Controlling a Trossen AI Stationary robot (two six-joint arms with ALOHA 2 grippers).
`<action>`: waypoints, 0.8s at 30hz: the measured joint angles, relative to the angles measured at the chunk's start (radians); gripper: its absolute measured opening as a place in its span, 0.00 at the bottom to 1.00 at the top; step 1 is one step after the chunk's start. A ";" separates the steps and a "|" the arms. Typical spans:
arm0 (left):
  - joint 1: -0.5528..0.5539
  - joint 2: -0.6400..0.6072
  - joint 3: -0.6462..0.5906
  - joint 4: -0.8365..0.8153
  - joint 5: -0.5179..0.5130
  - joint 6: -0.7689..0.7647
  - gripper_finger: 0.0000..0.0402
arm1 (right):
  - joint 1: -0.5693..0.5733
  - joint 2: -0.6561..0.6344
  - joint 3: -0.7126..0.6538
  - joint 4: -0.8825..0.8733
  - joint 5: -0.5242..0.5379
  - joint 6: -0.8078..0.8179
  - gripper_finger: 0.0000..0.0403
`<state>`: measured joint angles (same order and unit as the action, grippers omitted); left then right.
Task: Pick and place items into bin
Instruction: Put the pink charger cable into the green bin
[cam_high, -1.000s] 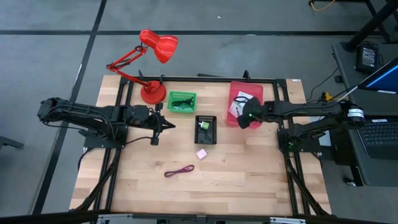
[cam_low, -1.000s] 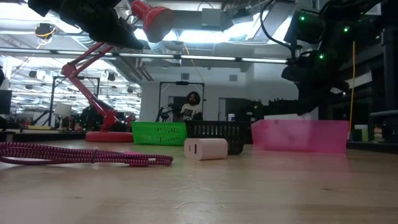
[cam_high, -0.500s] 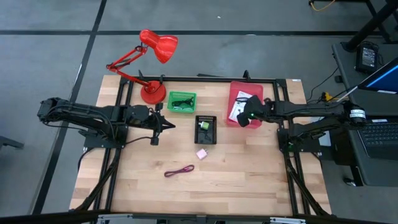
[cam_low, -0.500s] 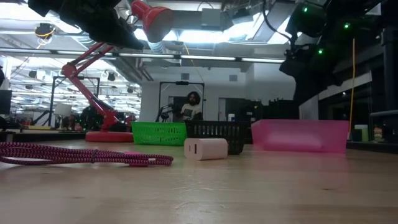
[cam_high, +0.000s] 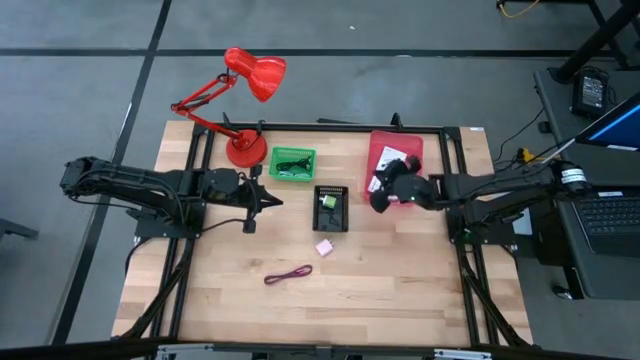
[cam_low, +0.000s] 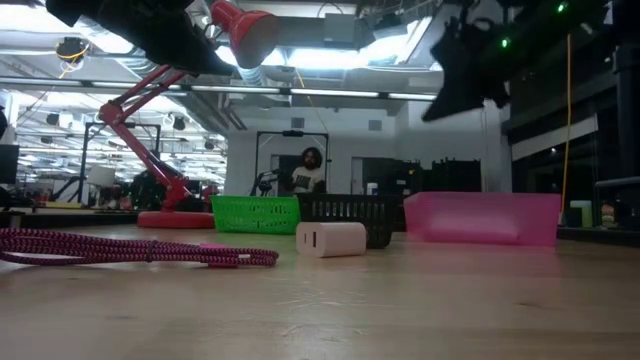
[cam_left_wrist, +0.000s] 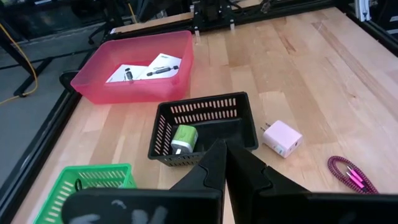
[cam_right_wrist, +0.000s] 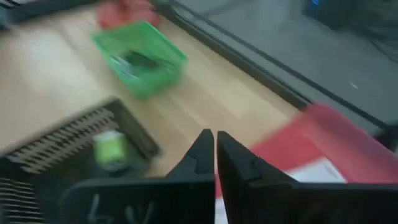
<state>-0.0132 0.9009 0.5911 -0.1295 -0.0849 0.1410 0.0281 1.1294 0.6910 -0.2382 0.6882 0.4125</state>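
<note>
- The right tool (cam_high: 377, 200) is seen from above at the near-left corner of the pink bin (cam_high: 384, 148), between it and the black basket (cam_high: 331, 209); in the right wrist view its two fingers (cam_right_wrist: 200, 155) are pressed together with nothing between them.
- The left tool (cam_high: 272, 201) is held above the wooden surface (cam_high: 400, 280), just left of the black basket and in front of the green basket (cam_high: 292, 163); its fingers (cam_left_wrist: 214, 168) meet at the tips, empty.
- Two flat white printed packets (cam_left_wrist: 149, 69) lie on the floor of the pink bin, seen in the left wrist view.
- A green-and-white piece (cam_left_wrist: 182, 138) stands inside the black basket, against its left wall in the left wrist view.
- A black cord (cam_high: 291, 165) lies coiled inside the green basket.
- A pink charger cube (cam_high: 324, 247), with prongs showing in the left wrist view (cam_left_wrist: 281, 137), rests on the bare surface just in front of the black basket.
- A maroon braided cord (cam_high: 288, 274) lies on the surface nearer the front edge, apart from the cube.
- A red desk lamp (cam_high: 247, 84) stands at the rear left corner, beside the green basket.
- A person (cam_low: 309, 170) is visible in the room beyond the surface in the low view.
</note>
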 joint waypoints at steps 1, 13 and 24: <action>0.000 0.000 0.000 0.000 0.000 0.000 0.01 | 0.018 0.000 0.000 0.033 0.000 -0.019 0.00; -0.002 0.000 0.000 0.017 0.107 -0.026 0.01 | 0.214 0.016 -0.037 0.317 0.126 -0.171 0.00; -0.116 0.034 0.000 0.123 0.105 -0.095 0.01 | 0.278 0.030 -0.285 0.841 -0.021 -0.365 0.00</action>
<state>-0.1289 0.9350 0.5911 -0.0060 0.0205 0.0461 0.3057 1.1595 0.4065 0.6028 0.6669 0.0470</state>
